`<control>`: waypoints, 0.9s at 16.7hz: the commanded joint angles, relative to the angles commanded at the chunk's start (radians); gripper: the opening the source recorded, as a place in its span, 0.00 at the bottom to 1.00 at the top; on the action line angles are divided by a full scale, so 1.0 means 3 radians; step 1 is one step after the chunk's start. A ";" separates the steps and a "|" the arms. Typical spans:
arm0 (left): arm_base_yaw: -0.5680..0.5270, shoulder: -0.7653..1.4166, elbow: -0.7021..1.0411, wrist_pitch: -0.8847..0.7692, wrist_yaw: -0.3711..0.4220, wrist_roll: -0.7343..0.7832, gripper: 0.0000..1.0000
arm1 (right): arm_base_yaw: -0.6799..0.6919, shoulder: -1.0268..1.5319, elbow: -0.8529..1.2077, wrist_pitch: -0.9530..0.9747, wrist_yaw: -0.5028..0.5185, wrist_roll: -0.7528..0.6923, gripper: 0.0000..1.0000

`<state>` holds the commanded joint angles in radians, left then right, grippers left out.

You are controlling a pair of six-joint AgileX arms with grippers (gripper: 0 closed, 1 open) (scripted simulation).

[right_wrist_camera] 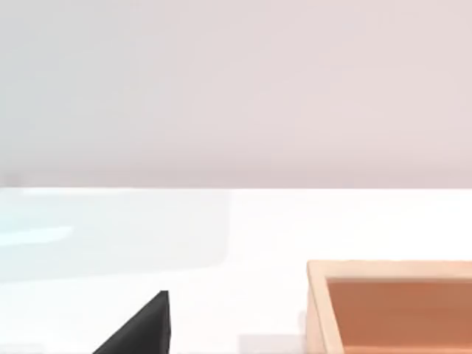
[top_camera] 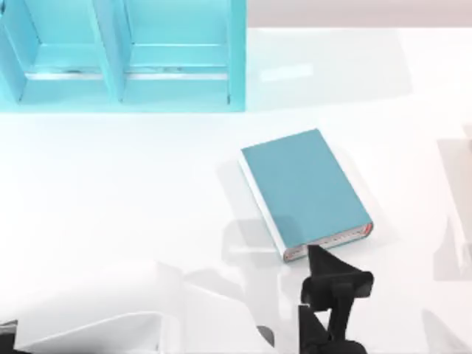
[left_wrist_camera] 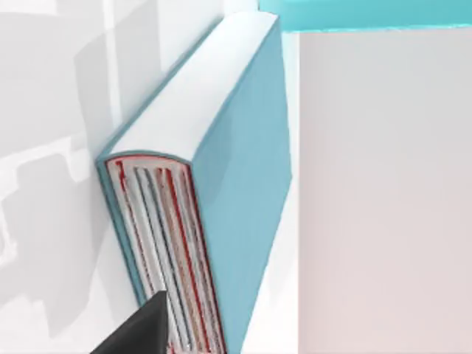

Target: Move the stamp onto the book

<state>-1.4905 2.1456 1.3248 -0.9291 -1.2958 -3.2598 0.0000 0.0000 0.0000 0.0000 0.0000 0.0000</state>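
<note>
- Left gripper [top_camera: 333, 284]: black, at the lower middle of the top view, on the end of a white arm that comes in from the lower left. Its tip reaches the near end of the book; whether it touches cannot be told. How far it is open, and whether it has hold of anything, cannot be told.
- Book [top_camera: 304, 184]: thick, teal cover, lying flat on the white table [top_camera: 110, 184], directly ahead of the left gripper. The end with white pages and red trim faces that gripper. The left wrist view shows this end close up [left_wrist_camera: 166, 243], with a black part of the left gripper [left_wrist_camera: 140, 332] just before it.
- Right gripper [right_wrist_camera: 144, 328]: one black wedge of it shows in the right wrist view, over the white table. Its opening and any hold cannot be told.
- Stamp [right_wrist_camera: 398, 306]: tan-brown block with a paler raised rim, close in front of the right gripper and off to one side of the black wedge, apart from it. It is not on the book.
- Shelf unit [top_camera: 118, 51]: large, turquoise, beyond the book and well apart from the left gripper.
</note>
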 joint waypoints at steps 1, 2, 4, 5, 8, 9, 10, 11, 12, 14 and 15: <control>0.0043 -0.0027 -0.0061 0.0027 0.0020 0.0063 1.00 | 0.0000 0.0000 0.0000 0.0000 0.0000 0.0000 1.00; 0.0106 -0.0070 -0.0151 0.0068 0.0052 0.0159 1.00 | 0.0000 0.0000 0.0000 0.0000 0.0000 0.0000 1.00; 0.0295 -0.0222 -0.0414 0.0189 0.0166 0.0466 1.00 | 0.0000 0.0000 0.0000 0.0000 0.0000 0.0000 1.00; 0.0414 -0.0330 -0.0570 0.0265 0.0246 0.0673 1.00 | 0.0000 0.0000 0.0000 0.0000 0.0000 0.0000 1.00; 0.0863 -0.0789 -0.1124 0.0561 0.0562 0.1500 1.00 | 0.0000 0.0000 0.0000 0.0000 0.0000 0.0000 1.00; 0.1043 -0.0990 -0.1337 0.0686 0.0687 0.1849 1.00 | 0.0000 0.0000 0.0000 0.0000 0.0000 0.0000 1.00; 0.1233 -0.1210 -0.1556 0.0820 0.0817 0.2229 1.00 | 0.0000 0.0000 0.0000 0.0000 0.0000 0.0000 1.00; 0.1431 -0.1447 -0.1780 0.0963 0.0950 0.2634 1.00 | 0.0000 0.0000 0.0000 0.0000 0.0000 0.0000 1.00; 0.1636 -0.1701 -0.2006 0.1112 0.1088 0.3061 1.00 | 0.0000 0.0000 0.0000 0.0000 0.0000 0.0000 1.00; 0.2058 -0.2261 -0.2447 0.1417 0.1380 0.3974 1.00 | 0.0000 0.0000 0.0000 0.0000 0.0000 0.0000 1.00; 0.2270 -0.2560 -0.2656 0.1568 0.1534 0.4449 1.00 | 0.0000 0.0000 0.0000 0.0000 0.0000 0.0000 1.00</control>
<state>-0.8094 1.3777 0.5280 -0.4587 -0.8356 -1.9252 0.0000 0.0000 0.0000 0.0000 0.0000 0.0000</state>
